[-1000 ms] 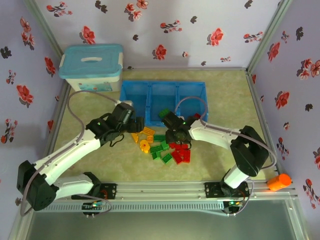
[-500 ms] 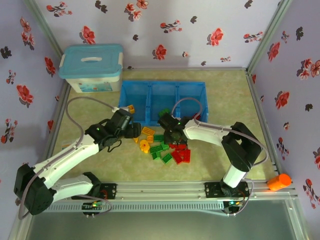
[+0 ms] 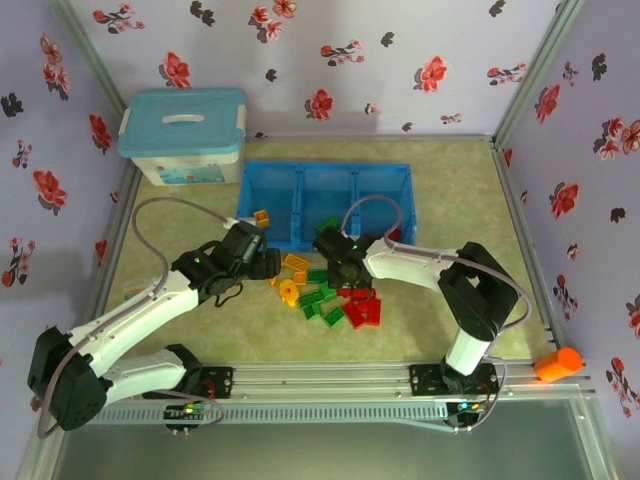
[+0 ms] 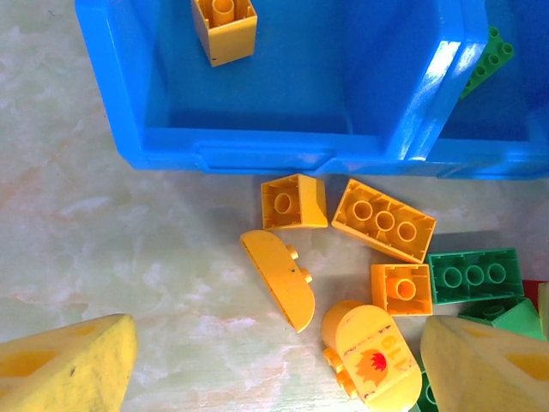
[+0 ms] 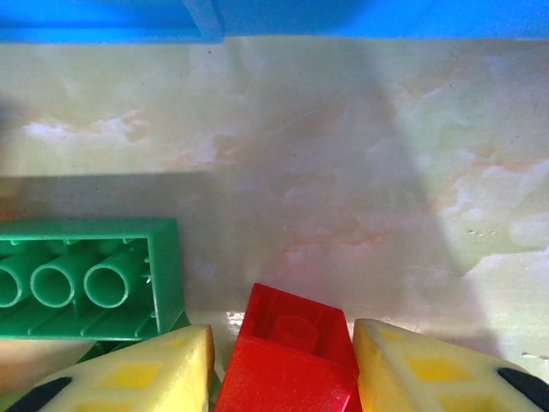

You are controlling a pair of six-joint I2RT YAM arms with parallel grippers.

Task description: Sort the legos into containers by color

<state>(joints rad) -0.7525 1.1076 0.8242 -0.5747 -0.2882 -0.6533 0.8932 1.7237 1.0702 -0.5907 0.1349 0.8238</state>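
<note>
The legos lie in a pile (image 3: 325, 290) of yellow, green and red bricks in front of the blue tray (image 3: 325, 168). One yellow lego (image 4: 223, 26) sits in the tray's left container, and a green one (image 4: 491, 58) in the middle container. My left gripper (image 4: 279, 378) hovers open over the yellow legos, holding nothing; a curved yellow piece (image 4: 279, 279) lies between its fingers. My right gripper (image 5: 283, 369) is down in the pile, its yellow fingers closing on a tilted red lego (image 5: 292, 356). A green lego (image 5: 86, 287) lies just left of it.
A white storage box with a pale-blue lid (image 3: 183, 135) stands at the back left beside the tray. An orange object (image 3: 557, 363) rests outside the right rail. Flowered walls close in the table on three sides.
The left gripper drew back from the tray, leaving a yellow lego in the left container. The right gripper's fingers closed in on the red lego.
</note>
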